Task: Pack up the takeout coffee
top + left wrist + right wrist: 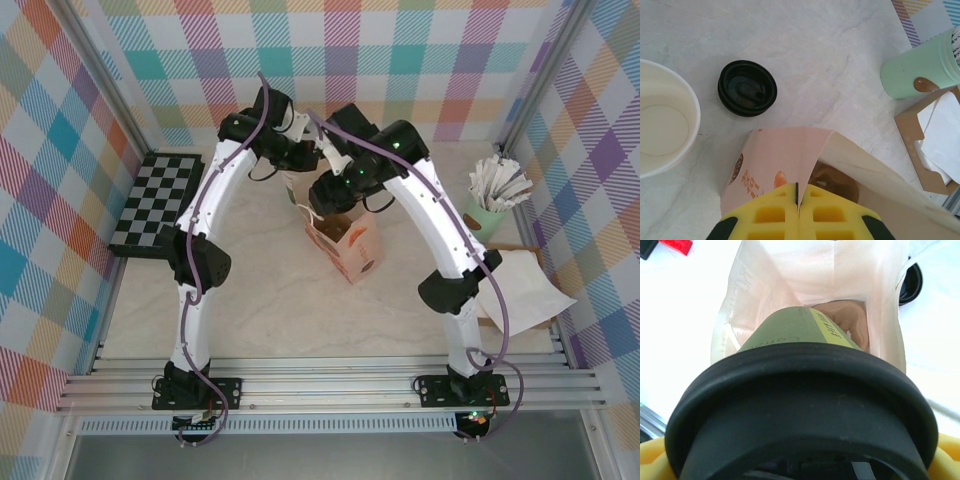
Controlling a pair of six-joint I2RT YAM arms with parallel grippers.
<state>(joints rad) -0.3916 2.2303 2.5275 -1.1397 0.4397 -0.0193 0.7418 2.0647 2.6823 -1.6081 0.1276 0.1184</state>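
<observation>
I'm starting with the right gripper (799, 462). Its yellow fingers (652, 457) stand wide on either side of a dark-green paper cup (790, 330) capped with a round black plastic lid (800, 390), and they are clamped on it at the lid end. The cup points base-first straight out from the jaws, towards the open mouth of a pinkish paper bag (790, 270). The bag's walls ring the cup's far end. I can't tell whether the base is below the rim.

On the left gripper (797, 192), the yellow fingers are pressed flat together with no gap. The bag's top edge runs right into the seam between them, so I read that as a pinch on the rim. The bag's printed outer wall lies directly ahead of the tips, and its open inside is just to their right.

Beyond that wall, a second black plastic lid (747, 88) lies flat on the marbled white table (830, 50), apart from the bag. Further left of the jaws stands a cream-white open cup (660, 125), clear of that lid. Far off to the right is a mint-green cup (917, 70), just beside a brown cardboard tray (910, 145) of white paper napkins (942, 130).

From above, both grippers meet over the bag.
</observation>
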